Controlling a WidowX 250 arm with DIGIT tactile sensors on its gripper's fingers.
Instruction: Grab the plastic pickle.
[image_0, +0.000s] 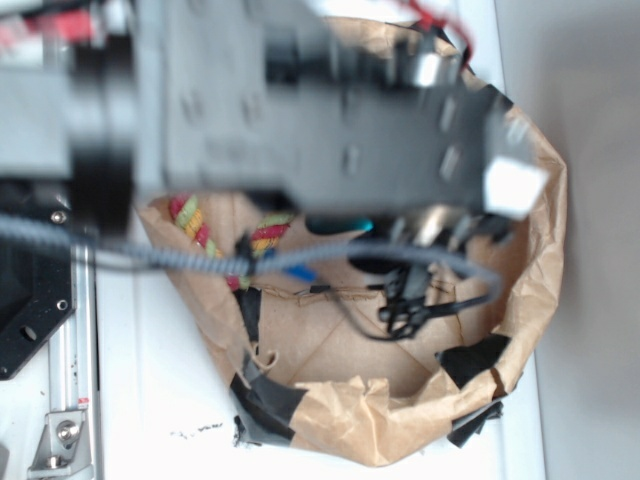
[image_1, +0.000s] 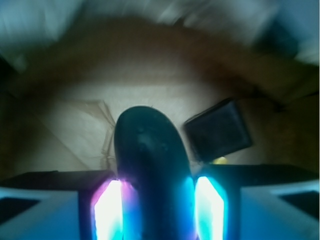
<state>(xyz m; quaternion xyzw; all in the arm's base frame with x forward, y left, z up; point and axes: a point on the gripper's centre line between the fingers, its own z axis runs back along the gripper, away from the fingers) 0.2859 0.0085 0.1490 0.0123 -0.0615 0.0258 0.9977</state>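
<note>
no readable text, no labels, no numbers in either view

Dark pickle (image_1: 151, 170) clamped between glowing jaws; black square block (image_1: 218, 130) just right, on brown paper (image_1: 75, 130).

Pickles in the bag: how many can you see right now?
1. The pickle sits between the gripper's glowing fingers, over the paper bag floor, left of the black block. The arm may hide others.

pickle (image_1: 150, 165) between fingers (image_1: 107, 210) | block (image_1: 218, 130) right, behind | all in bag (image_0: 400, 420)
</note>
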